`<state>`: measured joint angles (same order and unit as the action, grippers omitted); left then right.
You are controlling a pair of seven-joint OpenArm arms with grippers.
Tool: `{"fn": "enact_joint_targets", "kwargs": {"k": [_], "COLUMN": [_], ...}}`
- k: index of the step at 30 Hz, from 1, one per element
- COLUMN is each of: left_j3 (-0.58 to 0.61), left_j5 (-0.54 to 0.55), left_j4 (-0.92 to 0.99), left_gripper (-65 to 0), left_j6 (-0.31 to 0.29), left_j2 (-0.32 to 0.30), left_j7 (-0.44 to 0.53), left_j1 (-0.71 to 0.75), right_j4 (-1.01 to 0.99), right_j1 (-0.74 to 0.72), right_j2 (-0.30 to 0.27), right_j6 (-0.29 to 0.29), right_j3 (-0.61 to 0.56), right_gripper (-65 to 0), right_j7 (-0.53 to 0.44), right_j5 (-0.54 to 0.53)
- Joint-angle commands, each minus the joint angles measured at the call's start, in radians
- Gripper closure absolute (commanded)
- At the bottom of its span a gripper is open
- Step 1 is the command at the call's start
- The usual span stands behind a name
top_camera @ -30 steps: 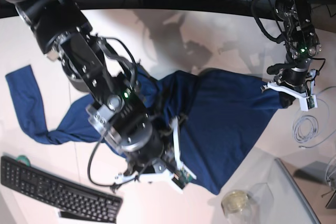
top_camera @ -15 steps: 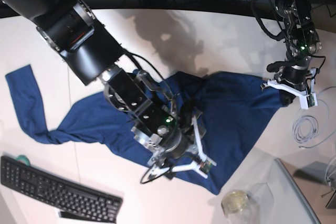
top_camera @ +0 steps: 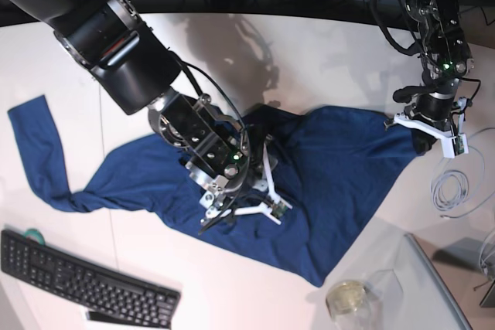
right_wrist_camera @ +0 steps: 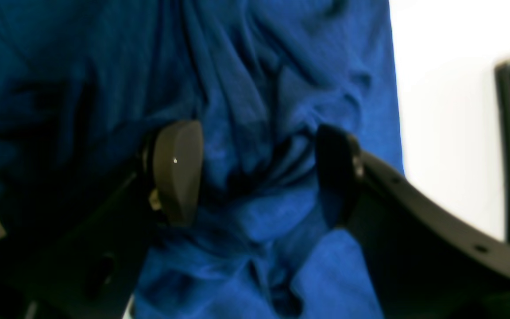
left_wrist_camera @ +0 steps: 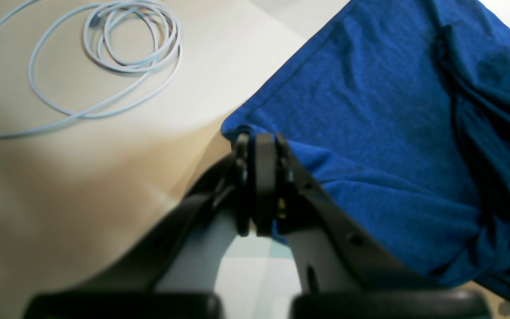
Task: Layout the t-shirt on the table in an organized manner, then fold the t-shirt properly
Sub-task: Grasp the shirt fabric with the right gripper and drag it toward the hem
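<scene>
Sprawling across the middle of the white table [top_camera: 325, 52], the navy t-shirt [top_camera: 340, 175] lay rumpled, one sleeve trailing toward the table's left edge above the black keyboard [top_camera: 77, 276]. The left gripper [left_wrist_camera: 258, 177] had its jaws pressed together on a corner of the shirt's hem near the table's right edge, close to a coiled pale cable [left_wrist_camera: 126, 35]. The right gripper [right_wrist_camera: 255, 173] hung over the bunched centre of the cloth with its jaws apart and nothing held, a ridge of folds between them. If those jaws closed there, they would likely pinch several layers at once, so a pull would drag the whole heap instead of spreading it. A hard tug against the left gripper could also slip the hem free, or sweep fabric toward the glass jar [top_camera: 348, 299] near the front edge.
</scene>
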<state>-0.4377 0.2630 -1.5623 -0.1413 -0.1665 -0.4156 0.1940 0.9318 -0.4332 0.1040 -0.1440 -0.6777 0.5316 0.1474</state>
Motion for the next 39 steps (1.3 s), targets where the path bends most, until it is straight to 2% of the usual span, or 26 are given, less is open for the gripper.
{"fn": "enact_joint_targets", "kwargs": {"k": [1,5,14,16,19,27,28,29,31,32,34,39], "left_j3": [-0.005,-0.006,-0.013,-0.013,-0.013,-0.014,-0.014,-0.014,-0.014,-0.014,-0.014,-0.016], "left_j5": [0.005,0.005,0.005,0.005,0.005,0.005,0.005,0.005,0.005,0.005,0.005,0.005], "left_j4": [-0.017,-0.022,-0.019,-0.020,-0.020,-0.014,-0.014,-0.014,-0.014,-0.014,-0.014,-0.014], "left_gripper": [0.0,0.0,0.0,0.0,0.0,0.0,0.0,0.0,0.0,0.0,0.0,0.0], "left_j6": [0.001,0.001,0.001,0.001,0.001,0.001,0.001,0.001,0.001,0.002,0.002,0.002], "left_j2": [-0.009,-0.009,-0.009,-0.009,-0.009,-0.009,-0.009,-0.009,-0.008,-0.008,-0.008,-0.009], "left_j7": [0.022,0.022,0.022,0.022,0.022,0.022,0.022,0.022,0.022,0.022,0.022,0.022], "left_j1": [-0.006,0.009,0.012,0.012,0.012,0.012,0.012,0.012,0.012,0.012,0.012,0.012], "right_j4": [-0.009,-0.075,-0.078,-0.098,-0.164,-0.256,-0.264,-0.271,-0.270,-0.265,-0.228,0.017], "right_j1": [-0.028,-0.051,-0.069,-0.074,-0.094,-0.123,-0.123,-0.123,-0.123,-0.120,-0.115,-0.066], "right_j2": [0.010,0.016,0.016,0.016,0.027,0.036,0.036,0.036,0.036,0.036,0.036,0.030], "right_j6": [0.004,0.004,0.004,0.004,0.004,0.004,0.004,0.004,0.004,0.002,0.002,0.002], "right_j3": [0.003,-0.001,0.003,0.003,0.005,0.006,0.006,0.006,0.006,0.006,0.002,-0.001], "right_gripper": [-36.9,-36.8,-36.6,-33.3,-23.6,-24.3,-23.1,-19.1,-2.7,0.0,-1.7,-0.3], "right_j7": [-0.034,-0.066,-0.086,-0.092,-0.156,-0.187,-0.187,-0.186,-0.186,-0.178,-0.133,-0.008], "right_j5": [-0.001,-0.002,-0.004,-0.006,-0.007,-0.007,-0.007,-0.007,-0.007,-0.007,-0.007,-0.002]}}
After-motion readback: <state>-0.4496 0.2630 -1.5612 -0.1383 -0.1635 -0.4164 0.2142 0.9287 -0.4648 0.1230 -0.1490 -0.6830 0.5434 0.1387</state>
